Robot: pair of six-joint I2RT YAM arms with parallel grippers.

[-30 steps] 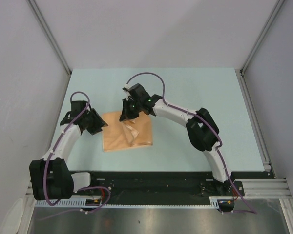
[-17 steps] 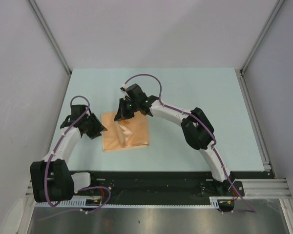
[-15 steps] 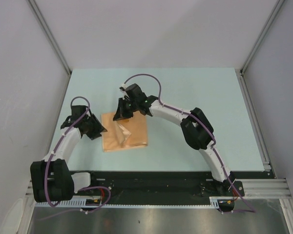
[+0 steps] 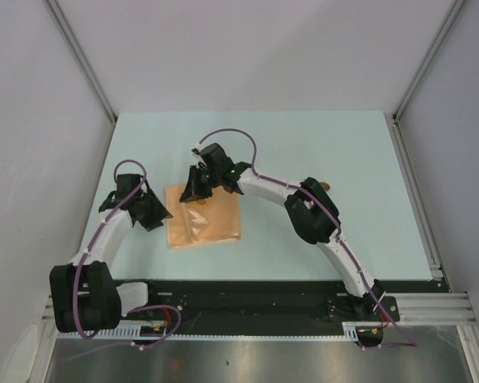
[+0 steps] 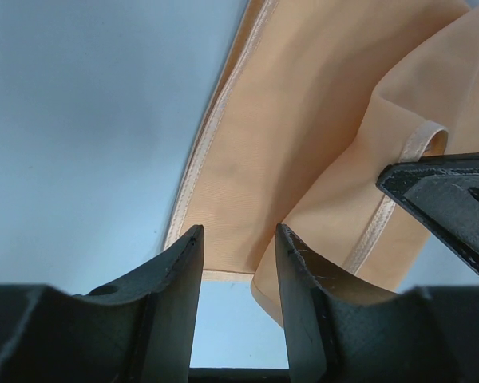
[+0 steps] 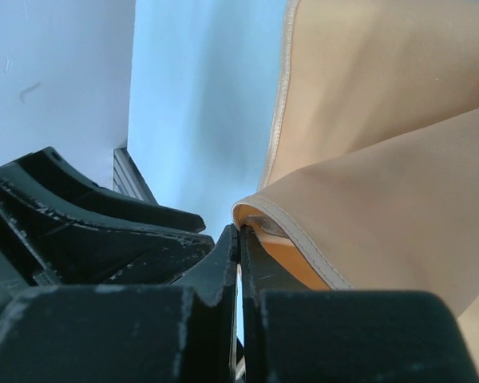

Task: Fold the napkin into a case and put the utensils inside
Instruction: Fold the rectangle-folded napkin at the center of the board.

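The right hand (image 4: 193,190) had been swept leftward across the napkin (image 4: 205,217) within the last second. It was now seen at the cloth's upper left corner in the overhead view, where earlier it had been nearer the middle of the top edge. Its fingers were pressed fully together on a hemmed edge of the cloth, as was shown plainly by the right wrist view, so a flap had been dragged over with it. The napkin's right edge had been pulled in, and the peach shape had been narrowed on the table (image 4: 319,144). The left hand (image 4: 158,209) had shifted only slightly down the frame and was held at the napkin's left edge, its fingers partly parted with nothing between them. A first fold toward the case was judged to be well under way, though not yet laid flat or released. The utensils could not be made out with any certainty.
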